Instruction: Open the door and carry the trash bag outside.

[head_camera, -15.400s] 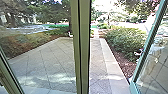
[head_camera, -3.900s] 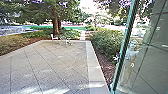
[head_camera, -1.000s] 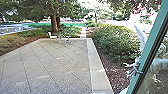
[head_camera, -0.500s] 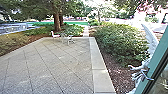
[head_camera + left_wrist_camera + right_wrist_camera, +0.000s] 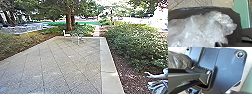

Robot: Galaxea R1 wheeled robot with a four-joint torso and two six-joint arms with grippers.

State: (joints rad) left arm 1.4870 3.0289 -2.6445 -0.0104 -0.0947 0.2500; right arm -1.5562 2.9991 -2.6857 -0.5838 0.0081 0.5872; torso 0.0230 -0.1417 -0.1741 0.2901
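Black plastic trash bag [image 5: 234, 33], bulging with crumpled clear film [image 5: 205, 28], is lying against the left tool [image 5: 217, 44], whose opening and hold cannot be told. Beyond, a pale-green metal door frame [image 5: 240, 16] is standing near; sideways drift could be snagging the thin plastic. Outward, grey paving [image 5: 60, 62] is extending.

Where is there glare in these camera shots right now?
Head view: background washed out at upper right, pale light patches on the paving; left wrist view: white glints on the clear plastic; right wrist view: sheen on the dark bag.
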